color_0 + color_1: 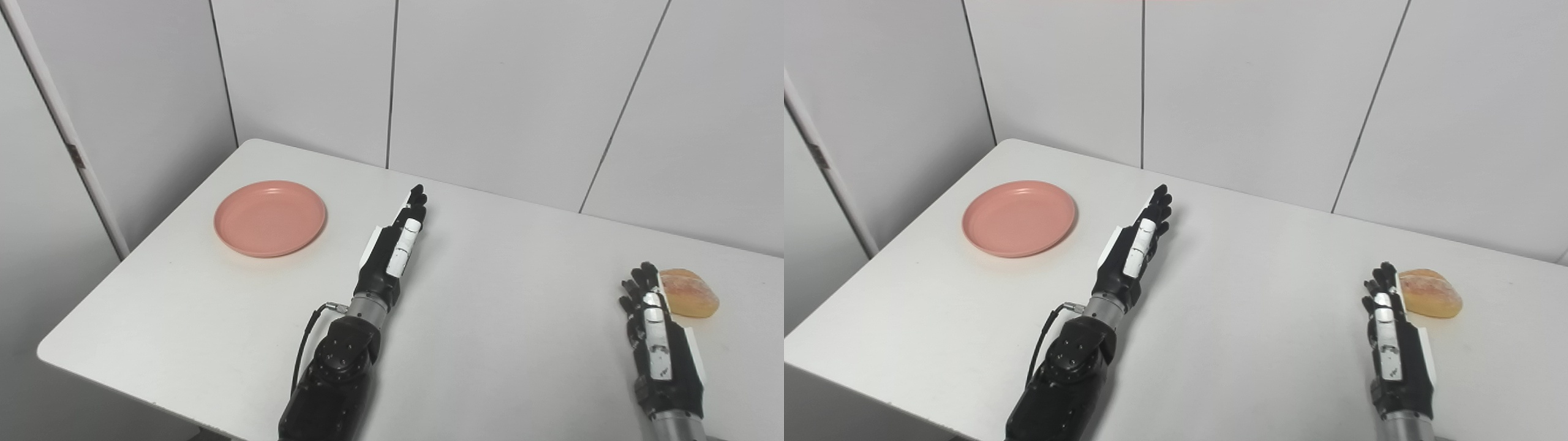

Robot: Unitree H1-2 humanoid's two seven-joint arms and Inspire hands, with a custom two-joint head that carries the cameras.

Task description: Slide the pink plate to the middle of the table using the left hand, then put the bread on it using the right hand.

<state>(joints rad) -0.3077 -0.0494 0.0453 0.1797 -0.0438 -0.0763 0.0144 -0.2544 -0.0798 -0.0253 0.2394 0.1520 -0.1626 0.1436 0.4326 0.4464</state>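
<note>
Pink plate (269, 218) (one), one bread (689, 293)

Bright, even, diffuse light washes both views, leaving only faint soft shadows on the matte white rectangular table (502, 343) beside the round pink plastic plate (270, 217) and black robot arms, with sharp focus and no glare.

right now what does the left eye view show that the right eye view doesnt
Only the left eye view shows the table's near left corner and the upper part of the slanted white post by the wall. Only the right eye view shows a further wall seam at its right edge. Both show the pink plate empty at the far left, the left hand open beside it and apart from it, and the right hand open just left of the bread.
</note>
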